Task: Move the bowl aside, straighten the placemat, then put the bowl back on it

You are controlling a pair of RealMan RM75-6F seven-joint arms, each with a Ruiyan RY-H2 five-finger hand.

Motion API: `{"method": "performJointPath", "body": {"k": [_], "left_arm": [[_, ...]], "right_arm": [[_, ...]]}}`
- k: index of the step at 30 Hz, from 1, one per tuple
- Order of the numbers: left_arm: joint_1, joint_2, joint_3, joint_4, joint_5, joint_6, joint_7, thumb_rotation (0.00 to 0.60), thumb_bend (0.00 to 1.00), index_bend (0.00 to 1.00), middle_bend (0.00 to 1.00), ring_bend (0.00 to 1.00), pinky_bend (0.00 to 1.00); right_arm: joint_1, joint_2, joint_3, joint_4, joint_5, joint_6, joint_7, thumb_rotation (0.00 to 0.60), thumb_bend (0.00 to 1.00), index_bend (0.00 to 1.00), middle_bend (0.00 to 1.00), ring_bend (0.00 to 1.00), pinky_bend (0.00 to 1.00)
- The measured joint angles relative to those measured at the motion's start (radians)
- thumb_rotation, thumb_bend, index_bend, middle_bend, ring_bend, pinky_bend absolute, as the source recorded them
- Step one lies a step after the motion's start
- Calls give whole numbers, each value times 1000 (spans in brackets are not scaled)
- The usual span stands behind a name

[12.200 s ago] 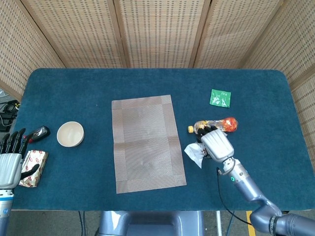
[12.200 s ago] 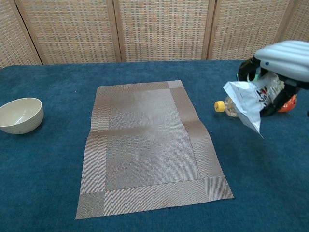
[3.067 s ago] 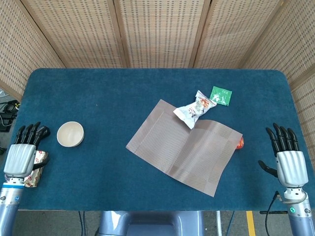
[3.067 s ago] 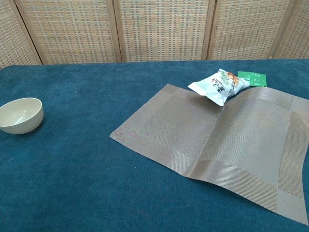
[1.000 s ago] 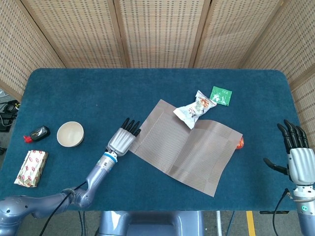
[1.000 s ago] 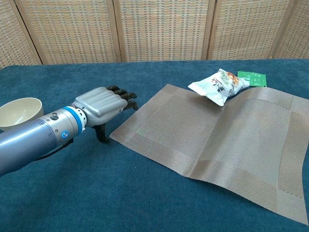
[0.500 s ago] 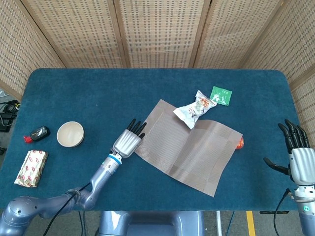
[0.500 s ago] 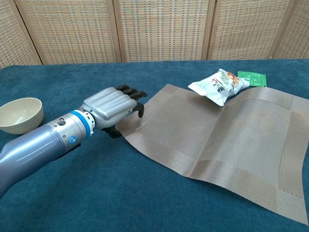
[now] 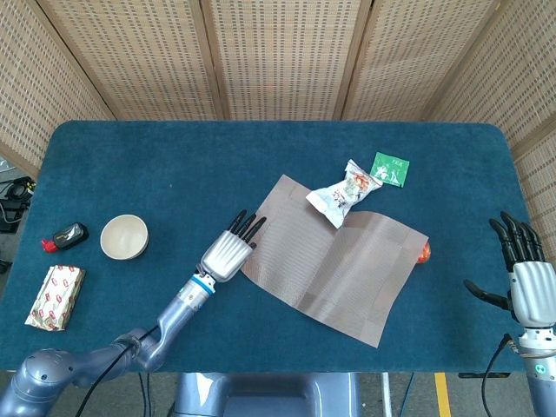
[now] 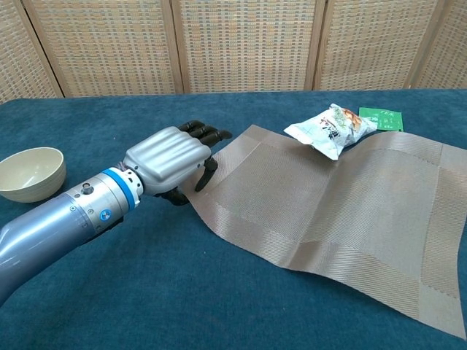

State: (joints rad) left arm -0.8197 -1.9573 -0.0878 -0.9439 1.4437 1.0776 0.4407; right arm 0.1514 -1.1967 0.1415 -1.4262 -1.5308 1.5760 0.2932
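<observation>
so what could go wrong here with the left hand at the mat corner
1. The snack bag lies on the mat's far edge; turning the mat may drag it or tip it off.
2. The left hand touches only the near corner, so pulling could buckle the mat rather than square it.
3. An orange thing pokes out from under the right corner; the mat may not lie flat there.

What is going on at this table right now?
The left hand rests on the near-left corner of the crooked placemat, apparently to straighten it. The bowl already sits aside on the table's left. A snack bag lies on the mat's far edge. The right hand waits open at the right.
</observation>
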Motion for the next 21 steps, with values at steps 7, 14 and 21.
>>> {"method": "performJointPath", "body": {"k": [7, 14, 21], "left_arm": [[12, 0, 6, 10, 16, 17, -2, 600, 489, 690, 0, 0, 0], [42, 57, 17, -55, 19, 33, 22, 600, 527, 684, 0, 0, 0], [94, 134, 42, -121, 31, 80, 19, 600, 527, 683, 0, 0, 0]], "right_arm": [[0, 3, -4, -6, -6, -3, -1, 600, 177, 0, 0, 0, 0], [0, 10, -9, -17, -10, -10, -14, 600, 177, 0, 0, 0, 0], [-5, 10, -12, -26, -27, 11, -28, 600, 178, 0, 0, 0, 0]]}}
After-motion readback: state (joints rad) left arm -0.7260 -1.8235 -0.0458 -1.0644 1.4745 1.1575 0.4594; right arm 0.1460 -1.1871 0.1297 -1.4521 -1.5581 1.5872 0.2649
